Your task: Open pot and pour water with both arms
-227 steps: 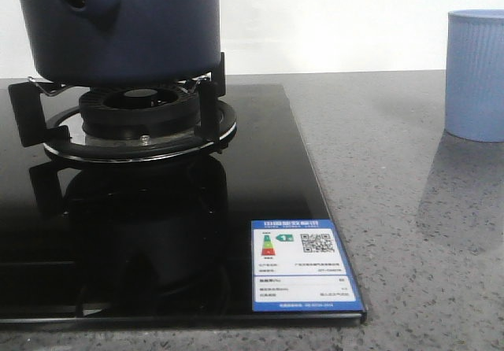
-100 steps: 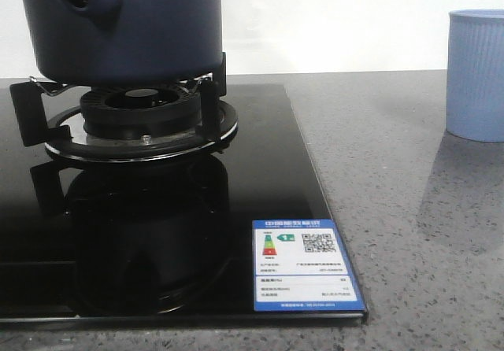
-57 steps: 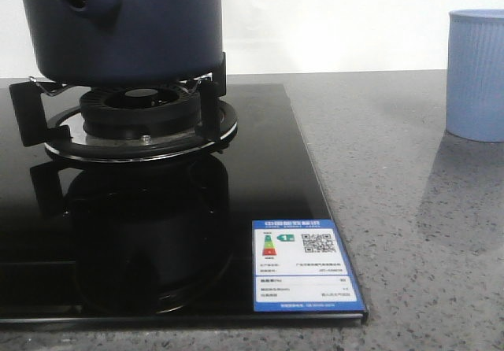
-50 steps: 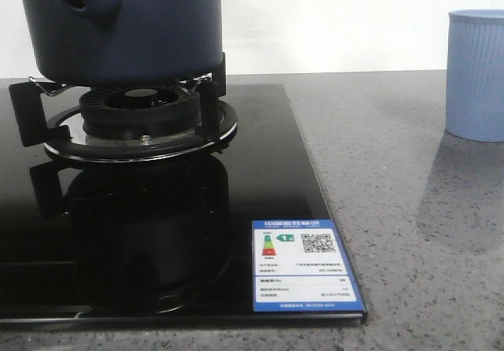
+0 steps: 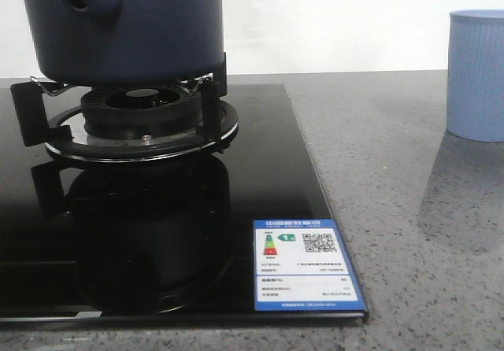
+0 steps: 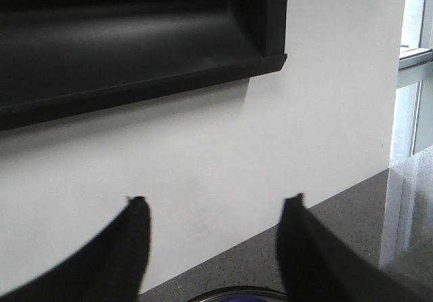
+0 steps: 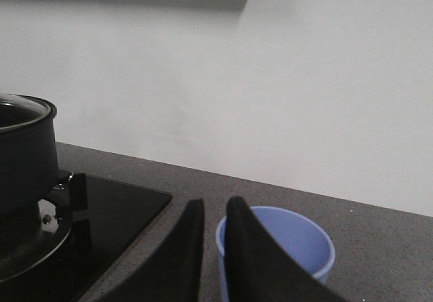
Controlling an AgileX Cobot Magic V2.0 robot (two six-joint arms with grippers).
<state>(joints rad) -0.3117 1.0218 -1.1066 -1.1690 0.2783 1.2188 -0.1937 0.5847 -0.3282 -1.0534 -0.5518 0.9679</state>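
The dark navy pot (image 5: 126,28) sits on the burner grate (image 5: 142,115) at the far left, its stubby handle socket (image 5: 79,1) turned toward me. No gripper shows in the front view. In the left wrist view my left gripper (image 6: 216,204) is open wide, and only a sliver of the pot's shiny rim (image 6: 237,294) shows below the fingers. In the right wrist view my right gripper (image 7: 215,204) is shut with nothing held. It hangs over the counter, with the light blue ribbed cup (image 7: 298,238) just behind one finger. The pot (image 7: 24,153) stands off to the side, a glassy rim on top.
The black glass cooktop (image 5: 260,154) has an energy label (image 5: 303,264) at its near right corner. The cup (image 5: 476,75) stands on the grey speckled counter (image 5: 394,170) at the right. A black range hood (image 6: 135,38) hangs on the white wall above.
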